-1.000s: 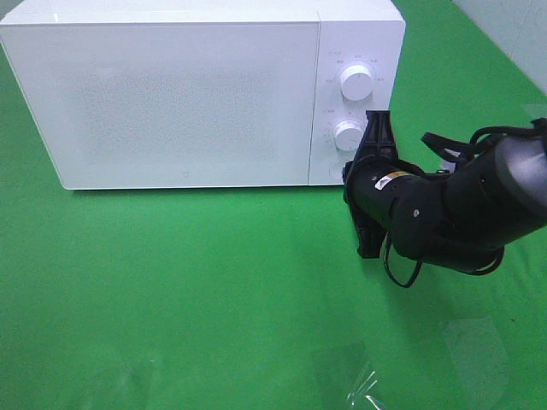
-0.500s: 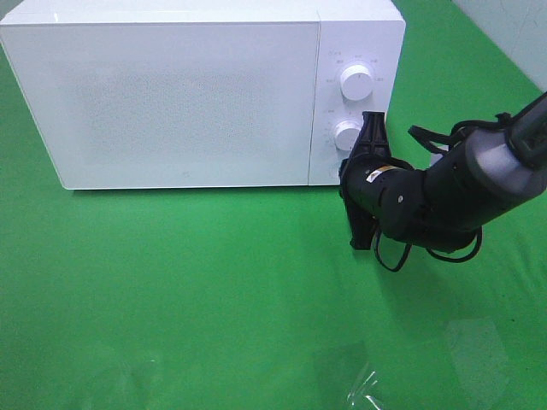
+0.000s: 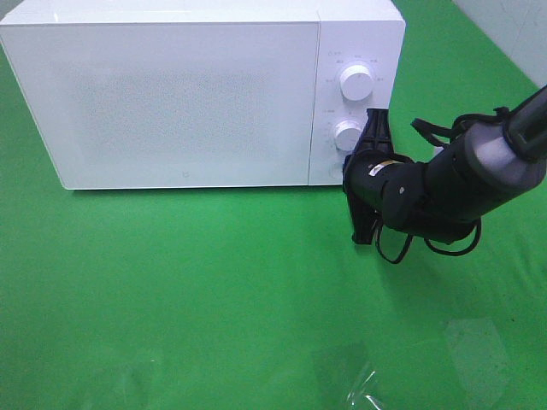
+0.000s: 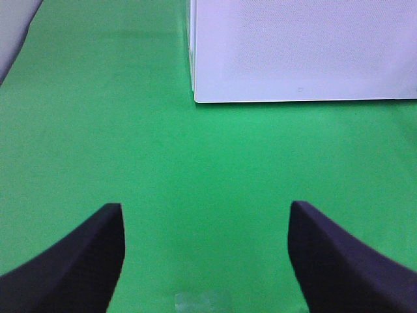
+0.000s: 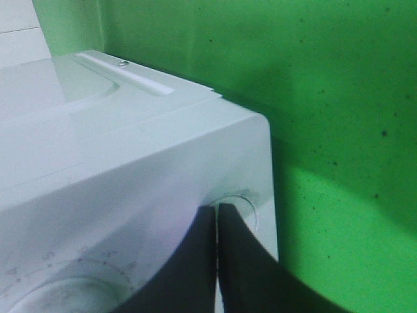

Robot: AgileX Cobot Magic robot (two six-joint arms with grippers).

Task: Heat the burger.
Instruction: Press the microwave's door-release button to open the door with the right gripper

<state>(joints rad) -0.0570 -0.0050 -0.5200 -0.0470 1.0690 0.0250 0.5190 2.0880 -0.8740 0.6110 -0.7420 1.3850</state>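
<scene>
The white microwave (image 3: 179, 94) stands at the back of the green table with its door closed. The burger is not visible in any view. My right gripper (image 3: 347, 171) is shut, with its tips against the round button (image 5: 246, 201) at the lower right corner of the microwave's control panel. The right wrist view shows the closed fingertips (image 5: 208, 218) touching that button on the microwave (image 5: 130, 150). My left gripper (image 4: 203, 205) is open and empty over bare green cloth, in front of the microwave (image 4: 300, 45). It is out of the exterior view.
Two white knobs (image 3: 355, 81) (image 3: 348, 135) sit above the button on the panel. The green cloth (image 3: 188, 290) covers the table in front. Shiny tape patches (image 3: 359, 380) lie near the front edge. A pale wall (image 3: 513, 26) stands at the far right.
The right arm has drawn in closer behind its gripper, which has stayed shut at the panel's lower right corner. The microwave door has stayed closed.
</scene>
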